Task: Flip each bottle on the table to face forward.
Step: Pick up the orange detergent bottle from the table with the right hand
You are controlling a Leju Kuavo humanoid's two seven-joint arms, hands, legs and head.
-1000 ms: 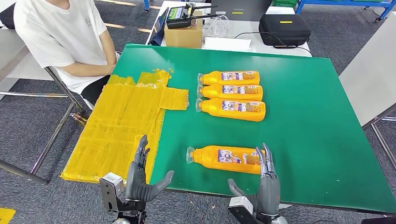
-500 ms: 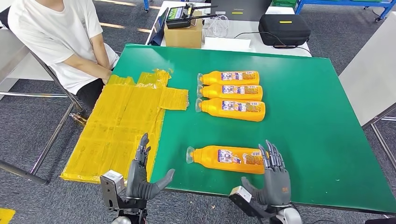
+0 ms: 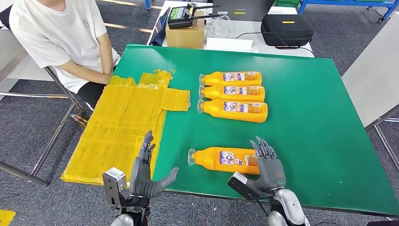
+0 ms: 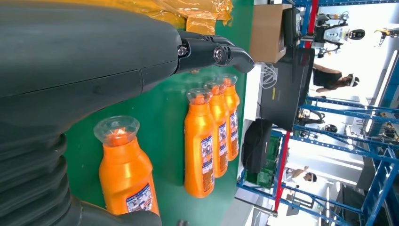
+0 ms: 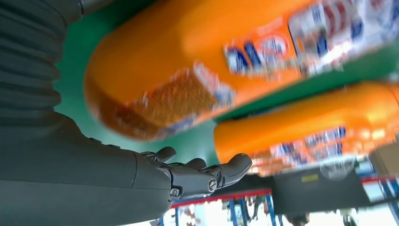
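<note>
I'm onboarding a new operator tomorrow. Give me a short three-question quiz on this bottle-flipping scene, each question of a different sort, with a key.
1. How many orange bottles lie on the green table?
2. True or false: the left hand is gripping a bottle.
3. Which hand is at the base end of the near bottle? A. left hand B. right hand C. the seated person's hand

Key
1. Four: a row of three farther back and the near bottle alone.
2. False. It is open, off the near table edge by the yellow sheet.
3. B. Its fingers are spread at the base end, not closed around it.
</note>
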